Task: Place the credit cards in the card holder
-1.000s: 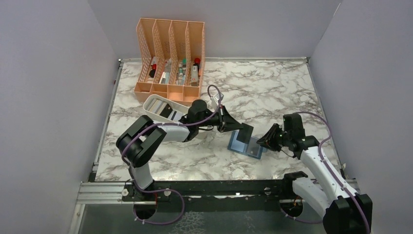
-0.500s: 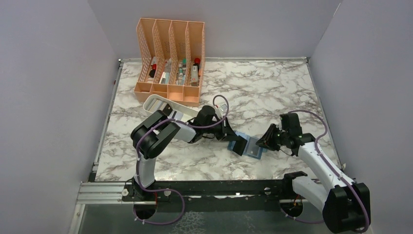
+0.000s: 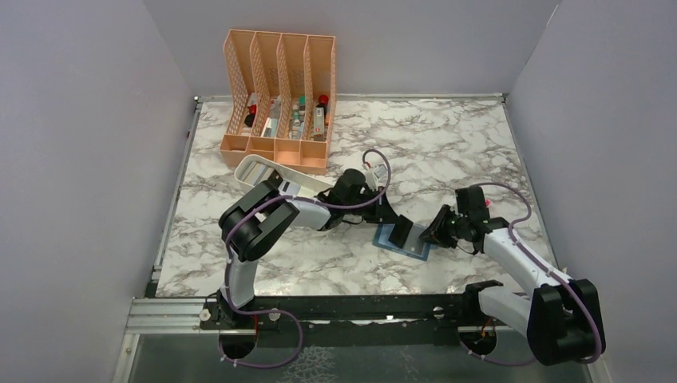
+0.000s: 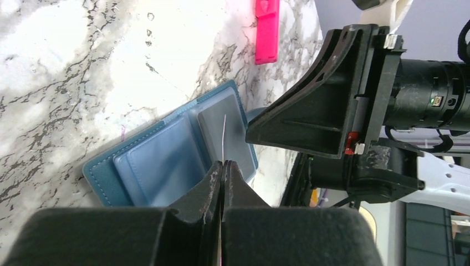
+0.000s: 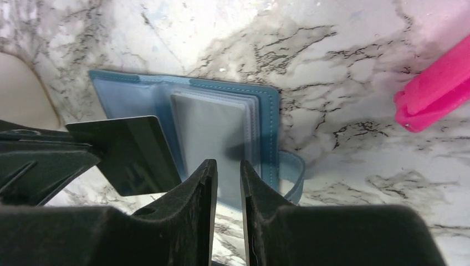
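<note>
The card holder (image 3: 411,249) lies open on the marble, teal outside and lighter blue inside; it also shows in the left wrist view (image 4: 161,160) and the right wrist view (image 5: 127,91). My left gripper (image 3: 397,227) (image 4: 223,163) is shut on one credit card (image 4: 224,133), seen edge-on. The card looks dark in the right wrist view (image 5: 136,155) and hangs over the holder's left half. My right gripper (image 3: 431,235) (image 5: 227,163) is at the holder's near right edge, its jaws a narrow gap apart with nothing between them. More cards lie in the white tray (image 3: 259,163).
A peach mesh organizer (image 3: 279,88) with small bottles stands at the back left. A pink object (image 5: 438,88) lies on the marble just beyond the holder and also shows in the left wrist view (image 4: 267,27). The two grippers are very close together over the holder.
My left gripper has carried the card down and a little right, closer to the open holder. My right gripper has stayed at the holder's right edge, shifting slightly.
</note>
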{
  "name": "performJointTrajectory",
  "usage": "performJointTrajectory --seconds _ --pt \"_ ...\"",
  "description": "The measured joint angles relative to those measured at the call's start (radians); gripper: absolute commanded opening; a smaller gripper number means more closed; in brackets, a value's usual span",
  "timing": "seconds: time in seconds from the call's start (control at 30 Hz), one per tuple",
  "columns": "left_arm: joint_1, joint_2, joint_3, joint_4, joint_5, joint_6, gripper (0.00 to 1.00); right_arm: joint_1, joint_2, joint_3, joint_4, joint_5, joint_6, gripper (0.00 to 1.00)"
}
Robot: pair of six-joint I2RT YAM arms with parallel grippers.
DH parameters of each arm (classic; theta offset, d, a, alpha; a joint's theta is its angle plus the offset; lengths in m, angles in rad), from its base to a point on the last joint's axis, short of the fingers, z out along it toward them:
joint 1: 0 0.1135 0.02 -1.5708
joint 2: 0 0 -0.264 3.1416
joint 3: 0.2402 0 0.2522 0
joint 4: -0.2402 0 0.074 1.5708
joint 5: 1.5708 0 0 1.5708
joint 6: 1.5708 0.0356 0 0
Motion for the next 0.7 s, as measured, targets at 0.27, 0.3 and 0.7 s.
performJointTrajectory --seconds 0.27,0.3,0.7 --pt "-0.004 0.03 0.0 -0.005 -0.05 0.008 0.0 0.0 0.044 -0.042 0.095 -0.011 0.01 0.25" --pt "-0.004 0.031 0.0 -0.006 -0.053 0.006 0.0 0.0 0.046 -0.043 0.103 -0.012 0.01 0.25" --pt "-0.01 0.039 -0.001 -0.006 -0.103 -0.036 0.0 0.0 0.039 -0.043 0.105 0.005 0.025 0.25"
